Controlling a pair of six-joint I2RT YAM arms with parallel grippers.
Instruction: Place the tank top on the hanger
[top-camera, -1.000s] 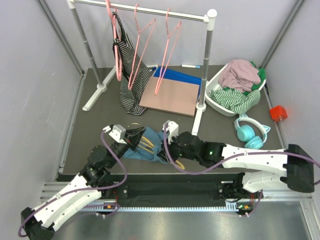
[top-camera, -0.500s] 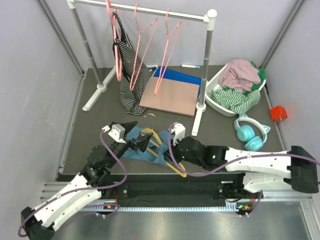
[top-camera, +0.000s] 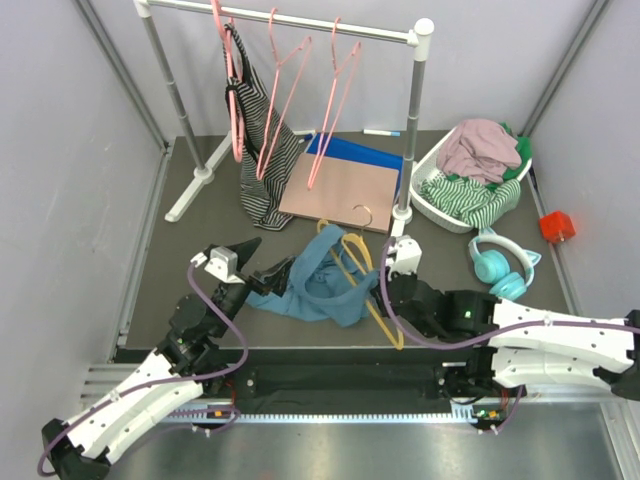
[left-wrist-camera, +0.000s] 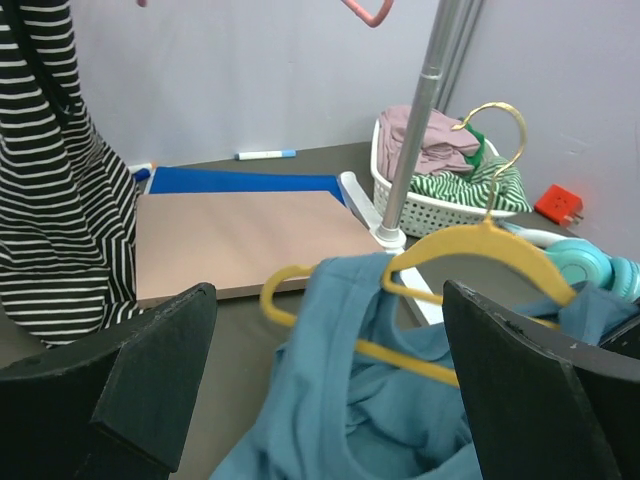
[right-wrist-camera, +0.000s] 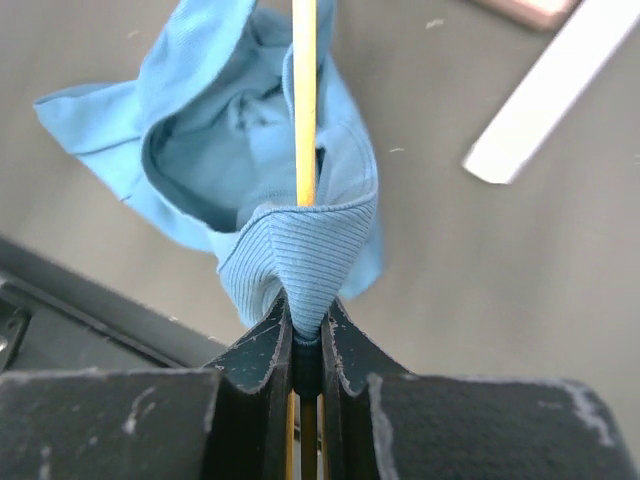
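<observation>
The tank top (top-camera: 318, 285) hangs bunched and half-threaded on the hanger (left-wrist-camera: 480, 245), low over the near middle of the counter (top-camera: 200, 230), between the two arms. One hanger arm runs inside the fabric and its rounded left end pokes out bare, while the hook stands up and tilts toward the rack post (left-wrist-camera: 425, 130). The right gripper (right-wrist-camera: 307, 330) has its jaws closed tight on a fold of the teal cloth, with the yellow bar running straight up out of the same pinch, so cloth and hanger are held together there. The left gripper (left-wrist-camera: 330, 400) faces the garment with its jaws wide apart, holding nothing. From here the main risk seems to be the loose side. If the left gripper takes too thick a bunch or pulls sideways, the fabric could slide off the exposed hanger end rather than over it. A hard tug could also drag the thin bar out of the right pinch, and the whole lot would drop. The hook sits near the rack's white foot (top-camera: 393, 248), so a swing that way might snag it. The basket (top-camera: 425, 205) and headphones (top-camera: 497, 265) lie well apart from the work.
</observation>
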